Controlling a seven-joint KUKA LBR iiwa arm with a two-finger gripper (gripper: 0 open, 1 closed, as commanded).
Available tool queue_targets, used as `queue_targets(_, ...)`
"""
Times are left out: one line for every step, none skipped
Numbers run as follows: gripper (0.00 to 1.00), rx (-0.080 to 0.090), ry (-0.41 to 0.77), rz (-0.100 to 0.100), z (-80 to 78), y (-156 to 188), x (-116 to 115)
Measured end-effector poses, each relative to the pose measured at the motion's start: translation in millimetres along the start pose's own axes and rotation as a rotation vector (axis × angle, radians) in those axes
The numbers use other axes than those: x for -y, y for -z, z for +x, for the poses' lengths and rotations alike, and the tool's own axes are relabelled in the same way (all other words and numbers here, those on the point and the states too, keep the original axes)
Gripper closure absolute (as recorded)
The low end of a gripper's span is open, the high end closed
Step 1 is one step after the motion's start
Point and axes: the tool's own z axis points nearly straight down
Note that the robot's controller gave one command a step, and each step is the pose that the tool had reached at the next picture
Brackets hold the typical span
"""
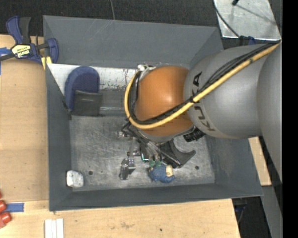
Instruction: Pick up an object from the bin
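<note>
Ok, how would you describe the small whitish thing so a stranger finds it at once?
Start at the grey bin and go to the lower-left corner of its floor. The whitish lump lies there alone. Unlike the blue lump further right, it is pale.

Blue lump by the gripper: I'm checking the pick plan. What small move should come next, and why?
Probably nudge the gripper toward the view's right, over the blue lump, before going lower. The lump lies just beside the gripper, near the bin's lower wall, and is the nearest thing. The white piece in the corner and the blue-and-grey thing at the far wall lie well away.
</note>
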Motion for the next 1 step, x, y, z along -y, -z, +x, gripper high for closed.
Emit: queue_targets(0.00,0.005,-0.006,0.003,-14.2,-5.2,70.0)
